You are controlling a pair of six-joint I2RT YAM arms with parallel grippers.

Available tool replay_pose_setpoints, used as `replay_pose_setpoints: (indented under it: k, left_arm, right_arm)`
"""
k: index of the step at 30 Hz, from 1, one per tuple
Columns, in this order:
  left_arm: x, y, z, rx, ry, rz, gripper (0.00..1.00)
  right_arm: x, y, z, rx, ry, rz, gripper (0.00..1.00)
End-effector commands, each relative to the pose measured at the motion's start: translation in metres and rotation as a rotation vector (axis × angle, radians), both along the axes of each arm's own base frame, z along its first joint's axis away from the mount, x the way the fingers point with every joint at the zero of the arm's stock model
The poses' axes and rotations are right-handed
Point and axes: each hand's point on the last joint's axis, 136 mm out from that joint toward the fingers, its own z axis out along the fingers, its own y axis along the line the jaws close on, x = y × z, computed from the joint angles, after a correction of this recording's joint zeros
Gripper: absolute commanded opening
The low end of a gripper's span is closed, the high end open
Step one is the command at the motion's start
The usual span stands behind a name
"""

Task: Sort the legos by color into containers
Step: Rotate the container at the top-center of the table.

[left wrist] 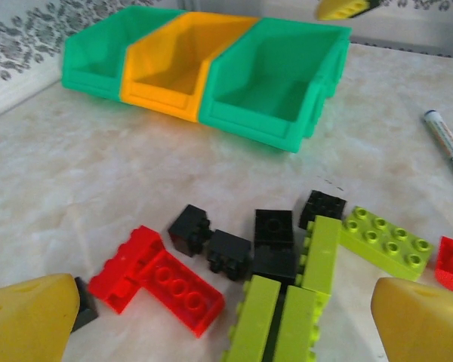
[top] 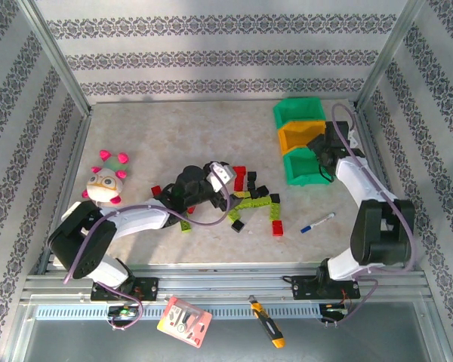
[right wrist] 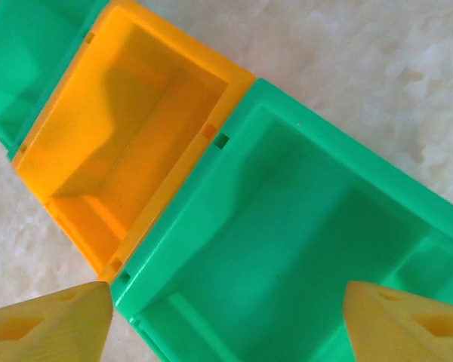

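Note:
The legos (top: 251, 197) lie in a loose pile mid-table: red (left wrist: 177, 290), black (left wrist: 230, 253) and lime green (left wrist: 279, 320) bricks. My left gripper (top: 220, 185) hangs open just over the pile's left side. Its yellow fingers (left wrist: 30, 320) straddle the lime bricks without touching them. The containers stand in a row at the back right: a far green bin (top: 287, 113), an orange bin (top: 287, 137) and a near green bin (top: 298, 181). My right gripper (right wrist: 226, 328) is open above the near green bin (right wrist: 211, 173), beside the orange one (right wrist: 136, 136). Nothing sits between its fingers, and both bins look empty.
A round plush toy with pink knobs (top: 106, 179) sits at the left. A blue-and-white pen (top: 317, 223) lies right of the pile. A lone red brick (top: 278, 227) and a black one (top: 237, 224) lie toward the front. Patterned walls enclose the table.

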Motion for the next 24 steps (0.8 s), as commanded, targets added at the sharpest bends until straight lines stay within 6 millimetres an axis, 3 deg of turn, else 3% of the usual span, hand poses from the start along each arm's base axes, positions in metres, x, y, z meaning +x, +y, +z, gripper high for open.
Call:
replay_pose_setpoints:
  k: [1,19,24]
  left_arm:
    - [-0.003,-0.015,0.013,-0.041,-0.018,-0.018,0.99]
    - [-0.01,-0.016,0.009,-0.04,-0.002,-0.005,0.99]
    - [-0.005,-0.008,0.013,-0.041,-0.02,0.046,0.99]
  right_arm:
    - [0.011,-0.002,-0.003,0.088,0.028,-0.101,0.74]
    - [0.06,0.005,-0.053,0.164,0.155,-0.146,0.66]
    - [0.068,0.011,-0.058,0.178,0.173,-0.106,0.57]
